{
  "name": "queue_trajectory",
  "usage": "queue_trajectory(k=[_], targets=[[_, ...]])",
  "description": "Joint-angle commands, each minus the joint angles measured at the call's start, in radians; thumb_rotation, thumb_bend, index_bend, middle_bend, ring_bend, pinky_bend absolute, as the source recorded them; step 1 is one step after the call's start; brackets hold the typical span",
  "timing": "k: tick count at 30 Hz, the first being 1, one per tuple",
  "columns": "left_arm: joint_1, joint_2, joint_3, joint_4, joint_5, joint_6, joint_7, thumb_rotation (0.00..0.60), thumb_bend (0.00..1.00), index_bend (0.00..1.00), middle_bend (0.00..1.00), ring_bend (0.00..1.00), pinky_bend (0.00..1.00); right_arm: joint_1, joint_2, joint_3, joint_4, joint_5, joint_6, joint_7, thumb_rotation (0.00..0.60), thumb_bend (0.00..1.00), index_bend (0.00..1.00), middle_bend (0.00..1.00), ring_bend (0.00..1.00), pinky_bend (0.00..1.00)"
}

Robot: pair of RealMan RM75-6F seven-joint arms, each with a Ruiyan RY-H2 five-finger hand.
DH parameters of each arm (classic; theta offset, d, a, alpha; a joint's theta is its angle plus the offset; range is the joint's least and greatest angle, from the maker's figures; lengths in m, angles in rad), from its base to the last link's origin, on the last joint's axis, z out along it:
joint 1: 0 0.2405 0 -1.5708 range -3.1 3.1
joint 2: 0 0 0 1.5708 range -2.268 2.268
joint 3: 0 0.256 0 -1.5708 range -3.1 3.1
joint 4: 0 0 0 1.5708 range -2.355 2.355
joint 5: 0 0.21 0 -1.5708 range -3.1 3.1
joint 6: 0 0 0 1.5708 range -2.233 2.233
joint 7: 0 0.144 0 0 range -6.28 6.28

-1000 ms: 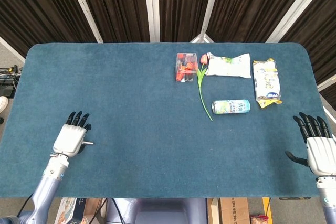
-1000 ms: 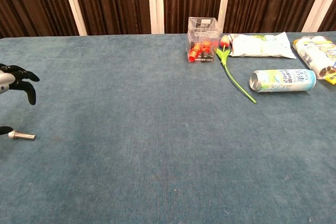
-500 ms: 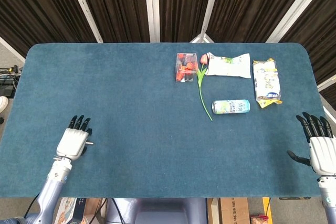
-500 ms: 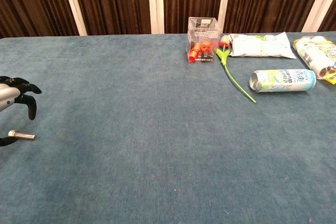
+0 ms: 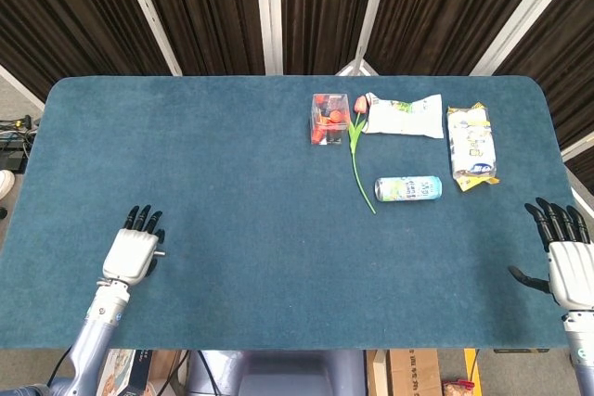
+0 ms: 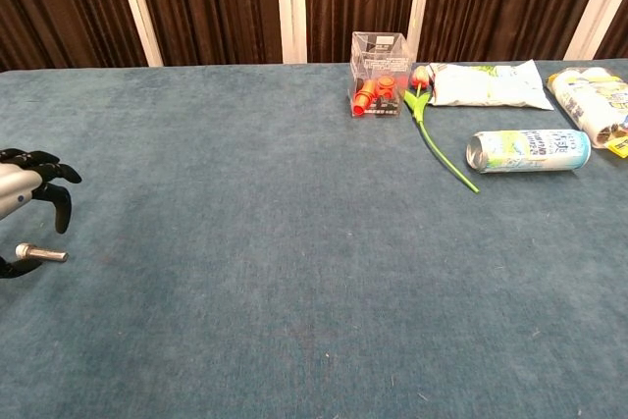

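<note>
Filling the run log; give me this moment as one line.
left hand: open, over near-left table | right hand: open, near-right edge | can, tulip, box, snack bags: untouched

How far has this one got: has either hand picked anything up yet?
Nothing looks done. The left hand and right hand sit open at the near table edge, holding nothing. The can, the flower, the clear box and both snack packets lie untouched, so all handling remains.

- The near middle of the table lies open for passage.
- Far right: clear box, flower, can, two snack packs crowd together.
</note>
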Motion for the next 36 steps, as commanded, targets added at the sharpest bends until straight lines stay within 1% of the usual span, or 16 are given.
queue_trajectory(k=[1, 17, 36], targets=[[0.000, -0.009, 0.002, 0.013, 0.007, -0.002, -0.011, 0.600, 0.42, 0.46, 0.12, 0.00, 0.00, -0.001, 0.000, 0.000, 0.000, 0.000, 0.001, 0.001, 0.600, 0.10, 0.12, 0.10, 0.09, 0.00], [0.001, -0.046, 0.006, 0.072, 0.018, -0.011, -0.037, 0.600, 0.45, 0.50, 0.14, 0.00, 0.00, -0.001, -0.001, 0.003, 0.002, 0.004, 0.001, 0.007, 0.600, 0.10, 0.12, 0.10, 0.09, 0.00], [-0.002, -0.067, 0.006, 0.092, 0.021, -0.016, -0.013, 0.600, 0.47, 0.54, 0.16, 0.00, 0.00, 0.003, -0.003, 0.002, 0.005, 0.008, -0.014, 0.011, 0.600, 0.10, 0.12, 0.10, 0.09, 0.00]])
